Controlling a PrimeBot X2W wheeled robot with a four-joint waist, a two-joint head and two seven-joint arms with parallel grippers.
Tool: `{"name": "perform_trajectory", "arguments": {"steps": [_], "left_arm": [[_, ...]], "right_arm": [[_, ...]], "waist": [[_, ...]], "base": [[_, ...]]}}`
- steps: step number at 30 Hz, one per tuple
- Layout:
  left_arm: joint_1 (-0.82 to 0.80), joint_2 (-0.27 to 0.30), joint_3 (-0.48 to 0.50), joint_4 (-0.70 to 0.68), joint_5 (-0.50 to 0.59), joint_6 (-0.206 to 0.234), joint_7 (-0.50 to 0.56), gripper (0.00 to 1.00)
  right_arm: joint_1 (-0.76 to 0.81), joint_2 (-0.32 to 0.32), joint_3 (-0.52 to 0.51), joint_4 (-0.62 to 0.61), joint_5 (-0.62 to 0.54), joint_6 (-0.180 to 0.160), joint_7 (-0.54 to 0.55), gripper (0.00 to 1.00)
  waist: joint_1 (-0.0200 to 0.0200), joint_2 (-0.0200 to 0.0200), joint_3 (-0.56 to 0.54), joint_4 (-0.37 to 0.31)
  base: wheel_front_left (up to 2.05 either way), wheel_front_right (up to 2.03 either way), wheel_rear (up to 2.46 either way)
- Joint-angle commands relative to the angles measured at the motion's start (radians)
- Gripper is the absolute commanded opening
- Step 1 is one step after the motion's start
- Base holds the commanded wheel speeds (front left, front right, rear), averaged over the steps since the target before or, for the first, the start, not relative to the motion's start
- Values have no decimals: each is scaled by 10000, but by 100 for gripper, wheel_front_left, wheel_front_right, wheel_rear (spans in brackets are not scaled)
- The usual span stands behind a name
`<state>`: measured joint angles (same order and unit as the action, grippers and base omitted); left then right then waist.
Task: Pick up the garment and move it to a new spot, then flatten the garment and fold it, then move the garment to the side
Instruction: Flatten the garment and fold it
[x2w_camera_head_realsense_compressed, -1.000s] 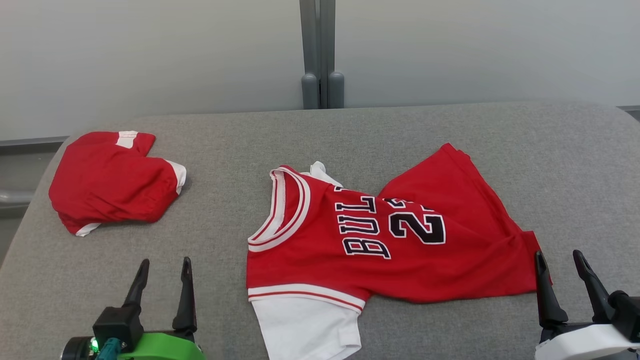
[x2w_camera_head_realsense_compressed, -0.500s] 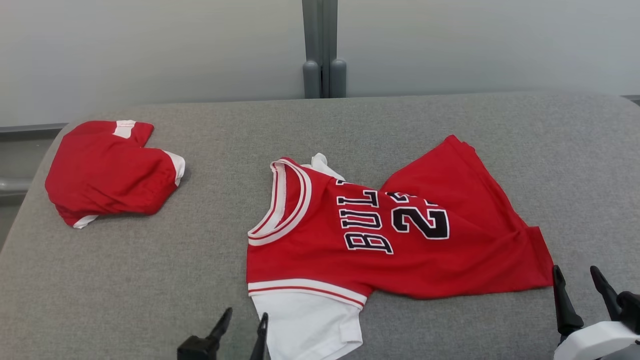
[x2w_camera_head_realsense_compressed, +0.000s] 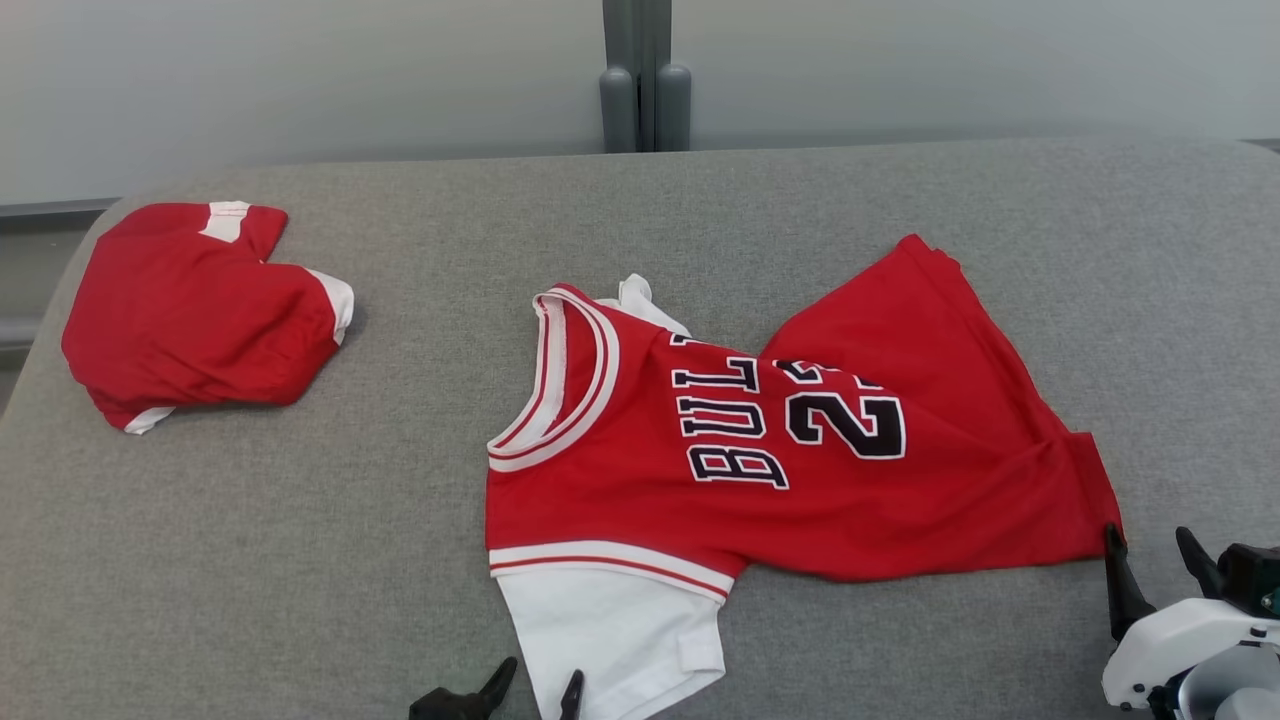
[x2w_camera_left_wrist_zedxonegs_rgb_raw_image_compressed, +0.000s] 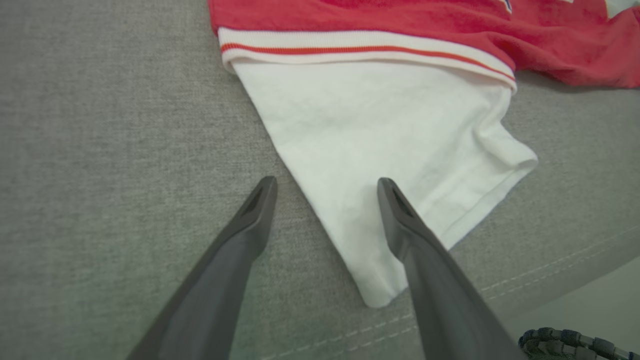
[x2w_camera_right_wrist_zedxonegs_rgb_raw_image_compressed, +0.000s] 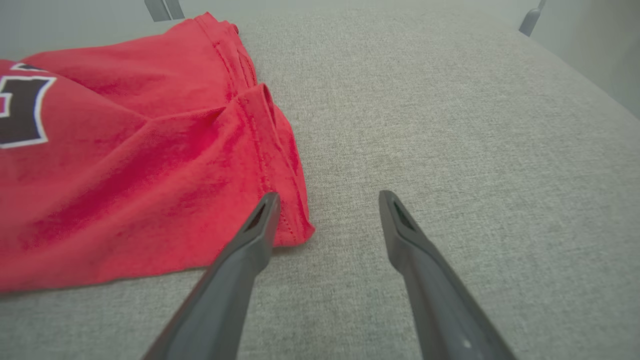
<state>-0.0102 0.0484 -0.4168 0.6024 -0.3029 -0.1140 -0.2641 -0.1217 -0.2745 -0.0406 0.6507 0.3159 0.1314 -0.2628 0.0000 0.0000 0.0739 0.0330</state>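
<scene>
Red Bulls jersey lies face up near the middle of the grey padded counter, neck toward the robot's left, hem toward its right, creased across the number. White sleeve points at the counter's near edge, whose seam shows just below the sleeve tip in the left wrist view. Left gripper spread wide, holding nothing: the sleeve's slanting edge runs between its fingers, one over cloth, one over bare counter. Contact with the cloth cannot be told. Right gripper also spread and empty, one finger at the jersey's near hem corner, the other over bare counter. Second red garment sits bunched at the far left corner, well apart. Open counter lies between the two garments, beyond the jersey, and right of the hem.
</scene>
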Motion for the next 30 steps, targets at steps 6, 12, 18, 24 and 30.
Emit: {"name": "perform_trajectory", "arguments": {"steps": [6,12,18,24,30], "left_arm": [[-522,38,-464,396,-407,42,16,100],[-718,20,-1005,633,-980,31,53,100],[-879,-14,-1583,765,-1634,-23,76,0],[-1180,27,-1381,37,-1901,105,1,0],[-1597,60,-658,-1064,-1760,54,1,0]], "right_arm": [[-751,2,371,930,314,-14,-29,100],[-851,163,910,1784,861,-5,8,100],[-638,210,1666,1531,1576,20,32,0],[-571,-63,1812,237,1850,4,-10,0],[-613,-135,1645,-1166,1832,-8,-17,0]], "waist": [[0,0,438,91],[0,0,571,212],[0,0,557,184],[0,0,461,124],[0,0,401,51]], "base": [[0,0,0],[0,0,0],[0,0,0],[0,0,0],[0,0,0]]}}
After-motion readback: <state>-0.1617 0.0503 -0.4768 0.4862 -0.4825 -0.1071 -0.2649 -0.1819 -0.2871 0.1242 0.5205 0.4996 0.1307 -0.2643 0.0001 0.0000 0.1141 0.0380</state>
